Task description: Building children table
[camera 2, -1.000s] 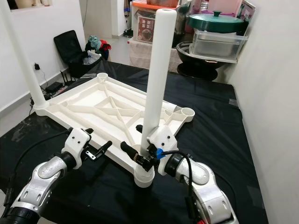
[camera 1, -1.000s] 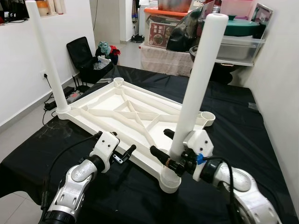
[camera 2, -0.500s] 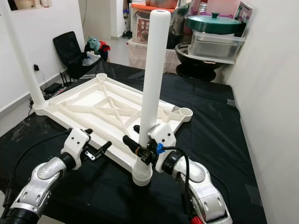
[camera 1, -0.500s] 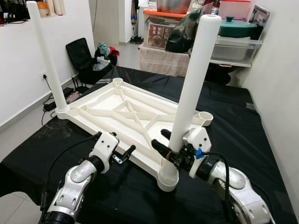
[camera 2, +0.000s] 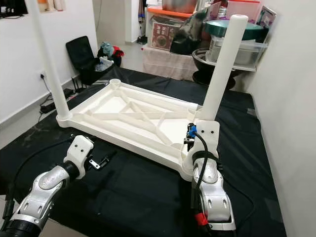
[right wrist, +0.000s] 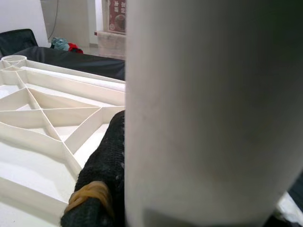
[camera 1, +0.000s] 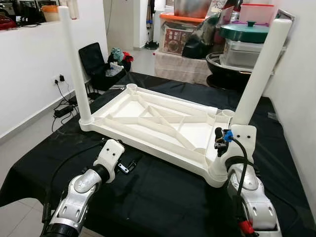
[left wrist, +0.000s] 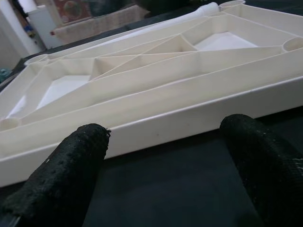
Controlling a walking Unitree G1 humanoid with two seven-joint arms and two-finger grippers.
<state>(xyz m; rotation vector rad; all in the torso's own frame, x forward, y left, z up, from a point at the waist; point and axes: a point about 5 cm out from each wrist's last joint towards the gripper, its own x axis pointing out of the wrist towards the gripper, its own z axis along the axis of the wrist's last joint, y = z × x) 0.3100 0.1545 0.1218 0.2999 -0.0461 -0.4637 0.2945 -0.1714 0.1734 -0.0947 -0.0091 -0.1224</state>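
Two legs: one white leg stands in the near right corner socket of the tabletop, the other white leg stands upright in the left corner socket.
Black cloth: it covers the work surface under everything.
Tabletop: white plastic, lying upside down on the black cloth, its ribs facing up. The far left corner socket has no leg in it.
Spare leg: a white tube that lies along the far side of the tabletop.
Right gripper: it is at the base of the near right leg, just above the corner socket. One black finger presses against the tube, which looks clamped between the fingers.
Left gripper: it is low over the black cloth, just beside the near long edge of the tabletop. The two black fingers are wide apart and hold nothing.
Background: a black case on the floor to the left, storage boxes and a green lid behind the table.
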